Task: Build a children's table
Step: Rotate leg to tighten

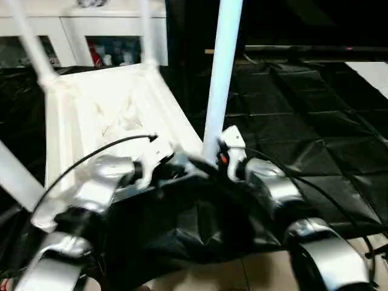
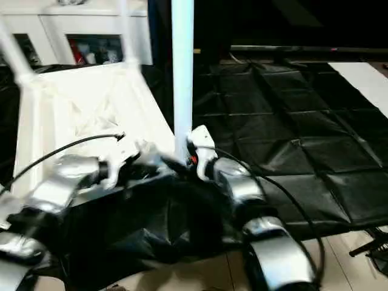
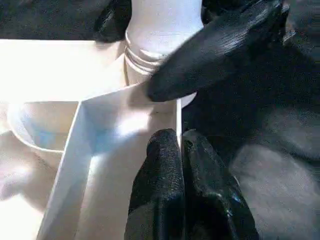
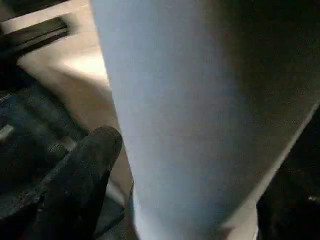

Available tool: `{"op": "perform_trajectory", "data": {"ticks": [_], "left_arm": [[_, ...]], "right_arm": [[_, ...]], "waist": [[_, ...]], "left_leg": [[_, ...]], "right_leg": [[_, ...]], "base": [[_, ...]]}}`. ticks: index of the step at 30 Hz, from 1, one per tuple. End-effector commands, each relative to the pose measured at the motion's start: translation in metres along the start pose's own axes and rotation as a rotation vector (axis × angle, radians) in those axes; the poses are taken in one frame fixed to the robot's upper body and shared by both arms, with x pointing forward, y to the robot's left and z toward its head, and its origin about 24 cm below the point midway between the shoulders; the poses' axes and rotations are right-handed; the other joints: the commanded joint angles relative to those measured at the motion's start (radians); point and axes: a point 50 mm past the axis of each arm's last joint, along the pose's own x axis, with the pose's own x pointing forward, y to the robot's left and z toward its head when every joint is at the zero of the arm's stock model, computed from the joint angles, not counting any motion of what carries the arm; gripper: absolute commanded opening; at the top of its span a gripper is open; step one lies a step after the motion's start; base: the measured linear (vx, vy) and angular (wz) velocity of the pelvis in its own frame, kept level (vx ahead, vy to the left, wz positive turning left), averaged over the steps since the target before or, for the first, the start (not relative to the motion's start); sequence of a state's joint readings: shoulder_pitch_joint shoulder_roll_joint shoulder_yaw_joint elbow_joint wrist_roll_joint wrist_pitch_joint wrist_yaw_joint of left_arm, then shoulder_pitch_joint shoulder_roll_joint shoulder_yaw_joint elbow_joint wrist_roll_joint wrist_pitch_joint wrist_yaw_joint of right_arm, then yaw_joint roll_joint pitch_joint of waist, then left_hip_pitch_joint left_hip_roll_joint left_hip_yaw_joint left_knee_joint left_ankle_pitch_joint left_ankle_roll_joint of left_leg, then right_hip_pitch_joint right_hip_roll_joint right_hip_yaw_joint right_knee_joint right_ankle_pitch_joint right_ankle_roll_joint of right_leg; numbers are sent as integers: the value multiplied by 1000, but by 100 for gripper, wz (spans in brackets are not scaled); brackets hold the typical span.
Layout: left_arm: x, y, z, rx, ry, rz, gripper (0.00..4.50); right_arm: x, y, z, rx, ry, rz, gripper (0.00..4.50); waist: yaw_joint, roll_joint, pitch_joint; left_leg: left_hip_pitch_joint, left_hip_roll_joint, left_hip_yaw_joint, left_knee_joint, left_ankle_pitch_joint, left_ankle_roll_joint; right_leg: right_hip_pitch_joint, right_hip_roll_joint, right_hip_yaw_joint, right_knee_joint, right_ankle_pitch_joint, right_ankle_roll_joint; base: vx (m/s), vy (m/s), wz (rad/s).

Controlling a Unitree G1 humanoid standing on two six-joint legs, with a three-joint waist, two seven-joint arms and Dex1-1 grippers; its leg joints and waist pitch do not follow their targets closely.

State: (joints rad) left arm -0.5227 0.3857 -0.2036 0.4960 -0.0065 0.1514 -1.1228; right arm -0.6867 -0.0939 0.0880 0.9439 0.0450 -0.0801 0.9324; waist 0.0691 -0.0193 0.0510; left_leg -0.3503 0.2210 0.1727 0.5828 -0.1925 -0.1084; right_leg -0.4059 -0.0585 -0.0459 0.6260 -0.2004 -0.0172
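Observation:
The children's table lies upside down, its white ribbed top [image 1: 115, 103] facing up. One white tube leg [image 1: 221, 73] stands upright in the near right corner socket. My left gripper [image 3: 179, 137] is shut on a thin white wall of the top beside that socket. My right gripper [image 1: 218, 159] straddles the base of the upright leg [image 4: 185, 125] with its jaws open. One black finger [image 4: 85, 170] sits just beside the tube. In the left wrist view, a right finger [image 3: 215, 50] lies across the leg's ringed collar [image 3: 145, 57].
Two more legs [image 1: 30, 42] [image 1: 145, 30] rise from the far corners, and another [image 1: 15, 176] slants at the left edge. A white glass-door cabinet [image 1: 73, 24] stands behind. Black creased sheeting [image 1: 303, 121] covers the work table, with pale flooring [image 1: 254, 273] near my arms.

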Motion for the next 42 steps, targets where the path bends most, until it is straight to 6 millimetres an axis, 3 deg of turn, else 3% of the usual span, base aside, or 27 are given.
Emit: {"op": "perform_trajectory", "data": {"ticks": [1,6,10,11,19,23,25,27,28,29,30,35,39,40,42], "left_arm": [[10,-13,17,60,-86,-142,0],[-3,-15,7,38,-39,-198,0],[-8,-17,4,21,-32,-227,0],[-8,-17,4,19,-31,-233,0],[-5,-19,7,23,-51,-234,0],[6,-8,12,30,-74,-82,0],[13,1,17,11,-83,34,0],[17,4,19,3,-88,78,0],[22,9,23,-6,-89,142,0],[25,11,24,-8,-86,161,0],[25,11,24,-8,-86,161,0],[45,16,40,-43,-116,286,0],[50,13,45,-28,-137,255,0],[49,11,45,-17,-141,233,0],[47,8,43,2,-146,193,0]], "right_arm": [[3,14,-6,-30,47,150,386],[-13,12,-12,-40,100,240,386],[-19,12,-11,-19,97,277,361],[-19,12,-11,-15,97,284,333],[-14,20,-13,9,93,306,280],[-1,17,-16,41,78,147,266],[8,11,-18,67,99,-24,264],[12,9,-20,87,109,-101,264],[18,7,-20,118,110,-203,263],[20,7,-19,128,105,-229,263],[20,7,-19,128,105,-229,263],[39,10,-13,207,65,-402,263],[46,17,-8,169,48,-352,263],[46,18,-6,164,31,-320,319],[45,18,-4,158,8,-272,333]], "waist": [[5,8,-62],[17,6,-60],[21,6,-60],[21,8,-61],[21,6,-60],[19,3,-58],[13,4,-50],[10,3,-50],[11,3,-53],[11,3,-51],[12,2,-55],[14,5,-61],[17,4,-64],[17,2,-64],[17,4,-63]], "left_leg": [[-1,15,9,-62,-129,66],[1,15,9,-63,-158,56],[2,16,8,-65,-155,49],[3,16,8,-65,-151,47],[2,15,8,-65,-151,43],[2,13,7,-67,-163,31],[7,10,3,-75,-226,1],[12,9,1,-75,-239,-20],[6,8,0,-75,-224,-19],[9,7,1,-74,-223,-18],[6,7,1,-74,-209,-15],[6,6,6,-69,-149,-8],[-3,5,5,-67,-120,12],[-3,5,5,-66,-119,17],[-3,5,6,-66,-120,28]], "right_leg": [[56,-65,40,-58,0,-270],[55,-68,41,-63,-62,-264],[54,-67,41,-63,-68,-257],[53,-67,41,-62,-61,-259],[54,-67,41,-63,-67,-255],[52,-69,42,-68,-105,-245],[47,-72,43,-84,-260,-209],[43,-74,45,-91,-332,-185],[48,-75,46,-90,-331,-169],[41,-73,48,-94,-330,-163],[46,-72,46,-90,-307,-164],[46,-67,46,-79,-181,-189],[54,-67,43,-68,-75,-207],[55,-68,43,-67,-68,-208],[56,-68,43,-68,-65,-213]], "base": [[0,0,0],[0,0,0],[0,0,0],[0,0,0],[0,0,0],[0,0,0],[0,0,0],[0,0,0],[0,0,0],[0,0,0],[0,0,0],[0,0,0],[0,0,0],[0,0,0],[0,0,0]]}}
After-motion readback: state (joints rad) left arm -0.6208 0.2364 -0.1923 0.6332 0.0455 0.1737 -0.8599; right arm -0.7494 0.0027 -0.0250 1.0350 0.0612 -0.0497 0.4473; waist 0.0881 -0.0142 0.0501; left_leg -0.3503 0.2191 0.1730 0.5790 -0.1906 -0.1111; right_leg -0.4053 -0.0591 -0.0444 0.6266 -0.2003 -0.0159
